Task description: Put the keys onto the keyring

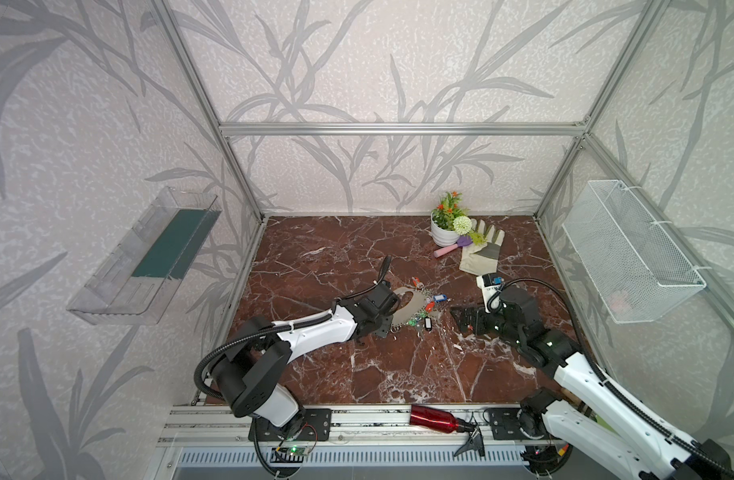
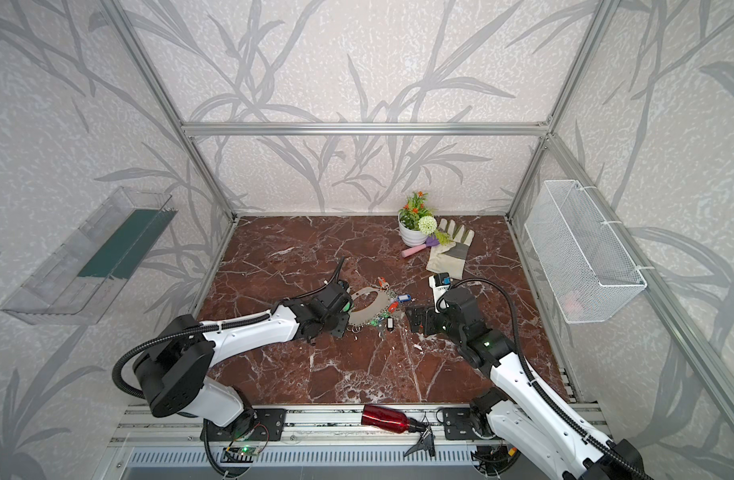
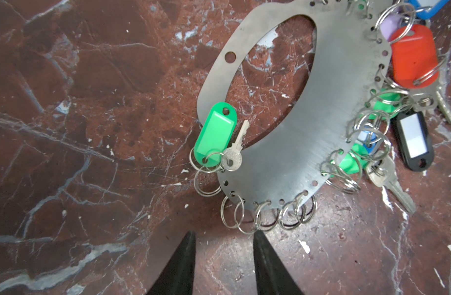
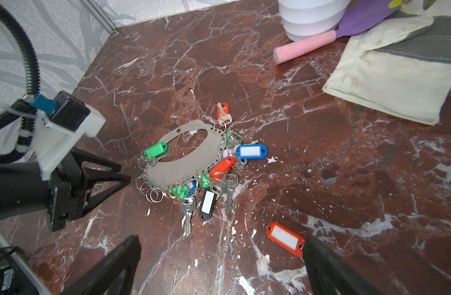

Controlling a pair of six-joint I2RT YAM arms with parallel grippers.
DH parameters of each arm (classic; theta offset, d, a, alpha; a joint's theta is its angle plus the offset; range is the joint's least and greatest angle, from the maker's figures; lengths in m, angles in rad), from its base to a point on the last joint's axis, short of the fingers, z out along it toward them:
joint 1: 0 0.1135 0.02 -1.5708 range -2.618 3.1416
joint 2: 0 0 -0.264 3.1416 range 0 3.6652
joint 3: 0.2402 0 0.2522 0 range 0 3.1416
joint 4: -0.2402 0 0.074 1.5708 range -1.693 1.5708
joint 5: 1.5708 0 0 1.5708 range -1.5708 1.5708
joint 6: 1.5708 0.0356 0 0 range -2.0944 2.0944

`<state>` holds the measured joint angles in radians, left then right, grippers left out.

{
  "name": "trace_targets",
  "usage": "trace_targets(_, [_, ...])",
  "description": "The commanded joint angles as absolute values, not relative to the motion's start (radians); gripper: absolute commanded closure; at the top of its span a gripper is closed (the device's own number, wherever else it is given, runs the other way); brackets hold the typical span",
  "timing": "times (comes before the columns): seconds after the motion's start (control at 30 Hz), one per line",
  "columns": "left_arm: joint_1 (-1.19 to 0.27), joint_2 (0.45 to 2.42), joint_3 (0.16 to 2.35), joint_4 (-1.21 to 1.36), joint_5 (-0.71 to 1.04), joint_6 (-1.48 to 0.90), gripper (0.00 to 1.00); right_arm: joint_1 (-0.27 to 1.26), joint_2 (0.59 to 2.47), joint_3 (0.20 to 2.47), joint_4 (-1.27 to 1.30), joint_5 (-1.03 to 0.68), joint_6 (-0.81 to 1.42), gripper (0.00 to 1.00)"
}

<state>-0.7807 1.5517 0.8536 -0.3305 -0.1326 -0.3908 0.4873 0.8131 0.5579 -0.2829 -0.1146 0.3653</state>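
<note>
Marble tabletop, walled by leaf-patterned panels. The keyring is lying at centre, keys crowding its 2-to-5 o'clock edge; a loose red-orange tag is lying beside the right jaws, spread wide. At 9 o'clock the left jaws are standing apart, empty. Open marble is stretching toward 6 o'clock.

Brushed grey on the keyring; bright green tag, black tag with white window, blue tag likewise; loose red-orange tag, white label too; red-brown marble table, veined white and grey
</note>
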Motion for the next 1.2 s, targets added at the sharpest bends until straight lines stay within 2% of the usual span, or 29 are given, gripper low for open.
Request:
trace_targets(0.0, [-0.780, 1.580, 0.893, -0.370, -0.129, -0.380, 0.61, 0.500, 0.770, 0.548, -0.361, -0.150, 0.362, 0.01])
trace_targets(0.2, [-0.782, 1.643, 0.968, -0.469, -0.179, -0.386, 0.65, 0.500, 0.668, 0.507, -0.404, -0.147, 0.376, 0.01])
trace_targets(0.83, [-0.783, 1.720, 1.031, -0.475, -0.140, -0.351, 0.67, 0.499, 0.732, 0.500, -0.344, -0.173, 0.388, 0.00])
trace_targets(1.17, [-0.783, 1.720, 1.038, -0.479, -0.166, -0.360, 0.76, 0.500, 0.716, 0.494, -0.351, -0.153, 0.388, 0.00])
